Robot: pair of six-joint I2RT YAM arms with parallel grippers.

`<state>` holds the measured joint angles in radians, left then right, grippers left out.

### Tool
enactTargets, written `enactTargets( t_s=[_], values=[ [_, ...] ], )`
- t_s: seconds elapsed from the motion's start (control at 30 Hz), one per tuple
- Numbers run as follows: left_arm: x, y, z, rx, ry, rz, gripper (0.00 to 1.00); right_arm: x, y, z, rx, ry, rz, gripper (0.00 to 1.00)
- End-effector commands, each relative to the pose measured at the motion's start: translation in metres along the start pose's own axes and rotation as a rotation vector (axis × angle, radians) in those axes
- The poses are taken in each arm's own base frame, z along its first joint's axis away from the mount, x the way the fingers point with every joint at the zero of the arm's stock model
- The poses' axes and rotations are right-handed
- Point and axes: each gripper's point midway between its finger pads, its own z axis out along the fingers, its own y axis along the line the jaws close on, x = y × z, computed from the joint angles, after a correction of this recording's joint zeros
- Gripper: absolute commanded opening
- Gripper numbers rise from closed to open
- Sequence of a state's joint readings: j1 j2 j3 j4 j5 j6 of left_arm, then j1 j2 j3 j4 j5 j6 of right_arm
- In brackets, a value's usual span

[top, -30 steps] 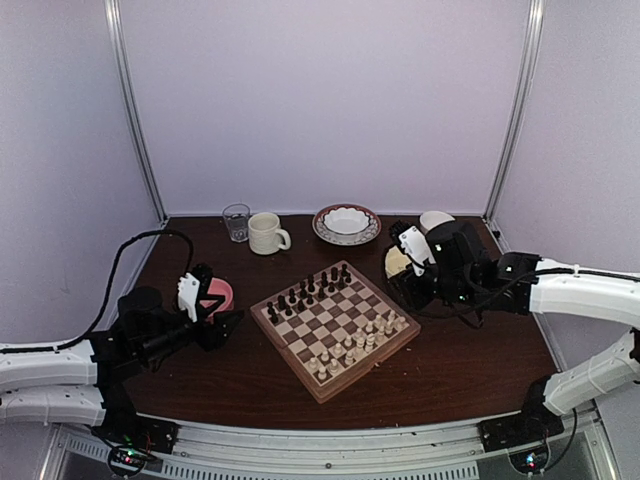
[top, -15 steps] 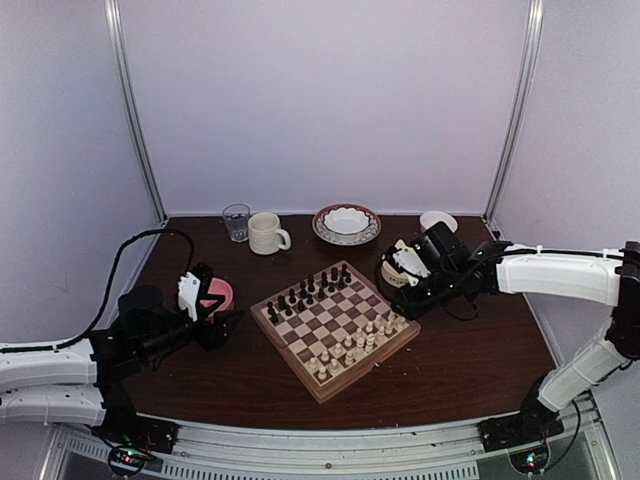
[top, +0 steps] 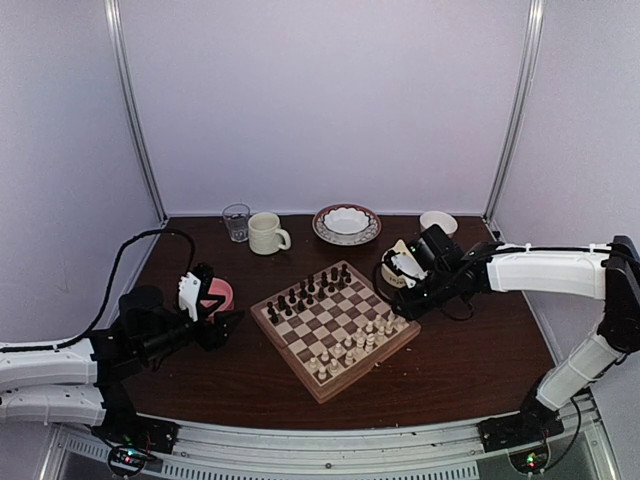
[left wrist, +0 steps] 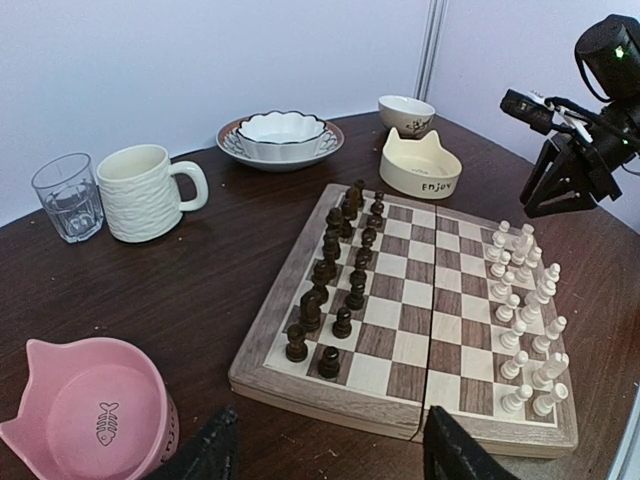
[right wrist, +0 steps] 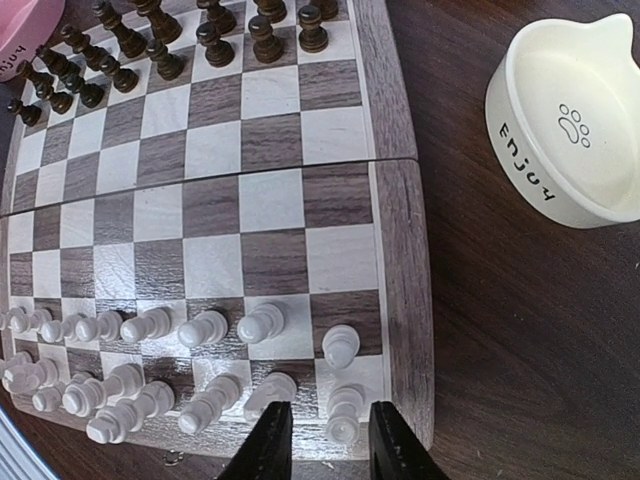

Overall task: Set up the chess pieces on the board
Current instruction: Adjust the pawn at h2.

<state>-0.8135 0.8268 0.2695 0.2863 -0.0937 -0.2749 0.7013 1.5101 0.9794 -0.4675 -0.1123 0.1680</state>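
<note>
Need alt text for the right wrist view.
The right gripper, partly open, hovers near a cream chess piece on a corner square of the board. Other cream pieces fill two near rows, dark pieces the far edge; a cream bowl sits beside the board.

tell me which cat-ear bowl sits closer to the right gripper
The cream bowl marked "Enjoy", just off the board's edge by the right gripper; the pink fish-print bowl lies across the board, near the left gripper.

Cream chess pieces (right wrist: 205,328) stand in two rows, seemingly upright, on the board (right wrist: 400,260).
</note>
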Motion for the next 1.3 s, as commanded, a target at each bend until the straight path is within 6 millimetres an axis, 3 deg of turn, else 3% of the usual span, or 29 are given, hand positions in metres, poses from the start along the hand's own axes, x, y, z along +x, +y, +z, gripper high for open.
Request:
enactTargets(
  t_s=[0.0, 0.77, 1.27],
  values=[
    [-0.02, -0.003, 0.001, 0.005, -0.049, -0.009, 0.63, -0.015, -0.003, 0.0, 0.0, -0.04, 0.025, 0.3],
    [-0.021, -0.004, 0.0, 0.006, -0.047, -0.011, 0.63, -0.012, -0.003, 0.027, 0.0, 0.017, 0.022, 0.26],
    [-0.022, -0.003, -0.001, 0.002, -0.049, -0.01, 0.63, -0.008, -0.003, 0.033, -0.004, 0.038, 0.022, 0.21]
  ],
)
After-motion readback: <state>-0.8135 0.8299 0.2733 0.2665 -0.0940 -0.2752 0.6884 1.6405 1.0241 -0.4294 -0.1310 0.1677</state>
